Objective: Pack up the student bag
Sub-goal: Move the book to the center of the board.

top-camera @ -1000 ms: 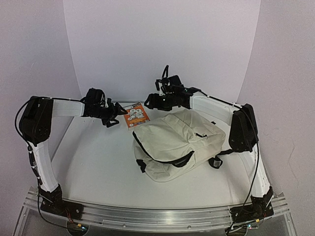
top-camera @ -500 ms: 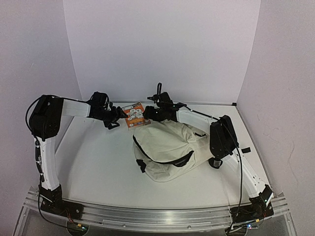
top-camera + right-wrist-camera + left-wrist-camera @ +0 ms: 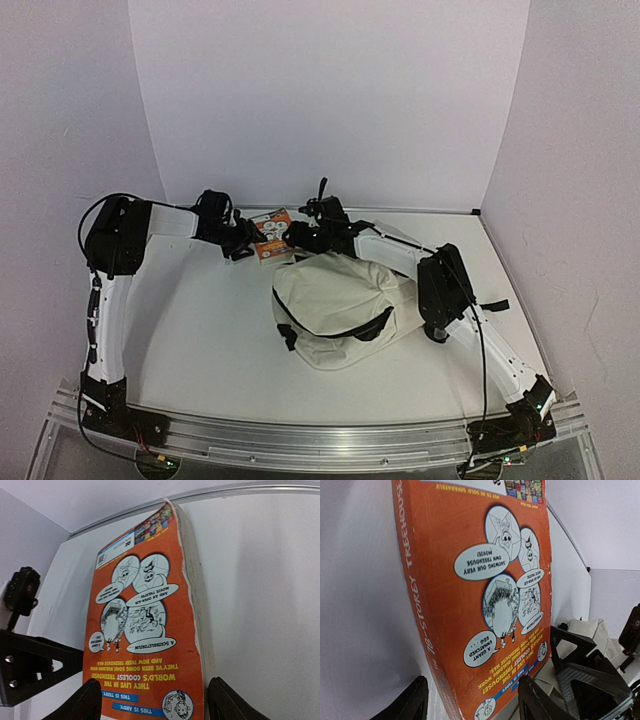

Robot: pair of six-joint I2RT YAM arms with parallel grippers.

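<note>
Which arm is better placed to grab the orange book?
Probably left: both the left gripper and right gripper straddle the orange book, but the right arm stretches over the student bag.

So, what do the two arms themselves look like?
Both the left arm and right arm have white links, black joints and thin black cables running alongside. The left gripper and right gripper are black, with angular fingers.
</note>
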